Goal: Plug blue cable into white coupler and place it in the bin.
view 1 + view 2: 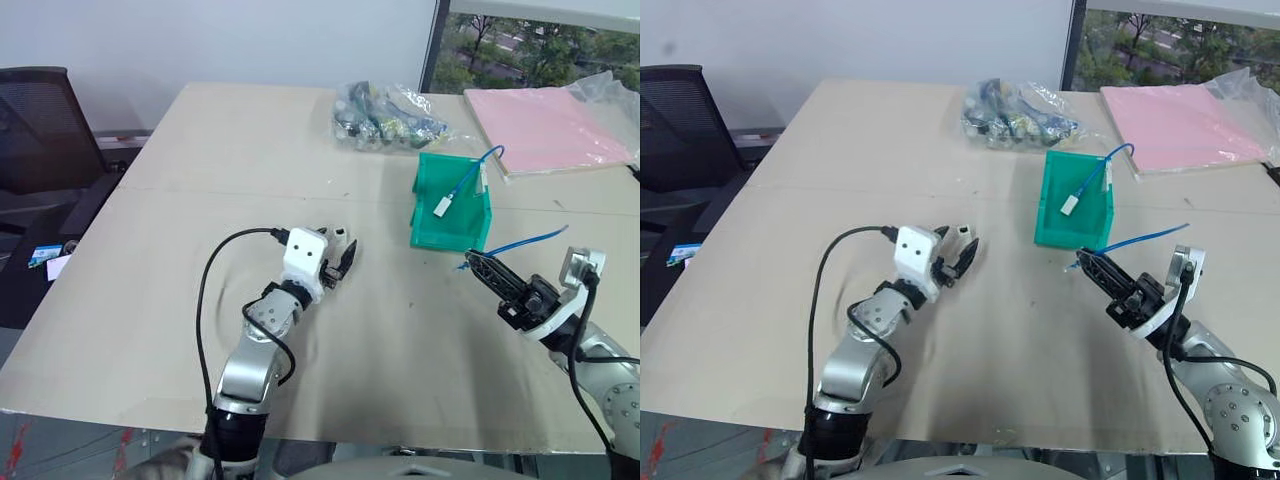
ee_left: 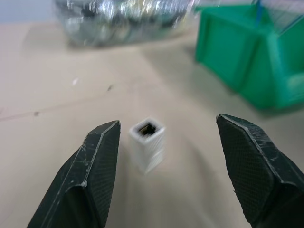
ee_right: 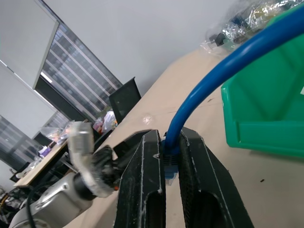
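So the left gripper (image 2: 164, 142) sits low over the table (image 1: 150, 300) with its fingers spread wide, and the white coupler (image 2: 147, 144) stands upright between them, socket up, touching neither. Over on the right, the right gripper (image 3: 172, 156) is pinched tight on the blue cable (image 1: 530, 240), just near of the bin (image 1: 440, 225). The bin already has another cable with a white end (image 1: 445, 205) inside.

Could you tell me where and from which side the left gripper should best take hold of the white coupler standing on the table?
Probably by its two flat side walls, low and level: the white coupler stands upright, socket up, between the open left gripper's fingers.
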### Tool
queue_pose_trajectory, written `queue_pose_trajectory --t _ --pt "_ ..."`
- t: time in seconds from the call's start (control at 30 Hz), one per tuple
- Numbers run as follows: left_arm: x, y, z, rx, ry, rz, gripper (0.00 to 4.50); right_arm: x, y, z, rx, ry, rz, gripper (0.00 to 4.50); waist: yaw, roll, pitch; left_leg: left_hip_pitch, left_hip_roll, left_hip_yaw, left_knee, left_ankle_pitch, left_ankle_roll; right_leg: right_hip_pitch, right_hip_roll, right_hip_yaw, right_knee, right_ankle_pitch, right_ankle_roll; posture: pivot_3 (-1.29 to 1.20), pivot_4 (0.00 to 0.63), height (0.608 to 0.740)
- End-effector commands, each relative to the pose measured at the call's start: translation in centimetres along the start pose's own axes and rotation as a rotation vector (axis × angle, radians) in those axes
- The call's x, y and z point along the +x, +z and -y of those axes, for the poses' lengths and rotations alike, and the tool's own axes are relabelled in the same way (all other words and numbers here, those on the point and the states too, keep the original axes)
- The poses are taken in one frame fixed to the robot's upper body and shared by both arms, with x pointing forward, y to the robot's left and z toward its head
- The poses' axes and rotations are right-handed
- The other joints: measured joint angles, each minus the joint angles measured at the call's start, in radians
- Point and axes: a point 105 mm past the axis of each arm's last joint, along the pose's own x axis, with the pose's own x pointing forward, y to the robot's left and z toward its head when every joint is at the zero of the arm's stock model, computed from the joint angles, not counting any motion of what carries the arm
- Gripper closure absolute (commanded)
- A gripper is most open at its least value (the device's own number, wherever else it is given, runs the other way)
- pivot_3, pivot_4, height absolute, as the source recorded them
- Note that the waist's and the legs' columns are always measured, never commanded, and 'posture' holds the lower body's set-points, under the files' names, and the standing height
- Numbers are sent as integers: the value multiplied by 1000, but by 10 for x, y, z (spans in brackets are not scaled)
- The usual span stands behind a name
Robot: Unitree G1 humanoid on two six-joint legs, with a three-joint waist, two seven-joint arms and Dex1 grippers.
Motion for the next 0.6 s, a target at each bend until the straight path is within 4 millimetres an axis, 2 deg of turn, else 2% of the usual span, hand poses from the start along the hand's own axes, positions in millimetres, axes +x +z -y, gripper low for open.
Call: queue_pose_trajectory --t 0.03,0.4,0.6 --pt "5 2 6 13 10 4 1221 -2 14 -5 -46 15 32 4500 -1 0 0 0 0 0 0 0 0 0 0 0 0 0 0 0 150 728" --pt "14 -11 17 -38 37 -31 1221 -10 20 -6 -58 -17 16 4500 1 0 0 -1 0 0 0 0 0 0 0 0 -1 0 0 0 150 728" --pt "26 -16 7 -88 105 -51 1221 -8 23 -3 -76 -19 8 4500 1 0 0 -1 0 1 1 0 1 0 0 0 -1 1 2 0 150 728"
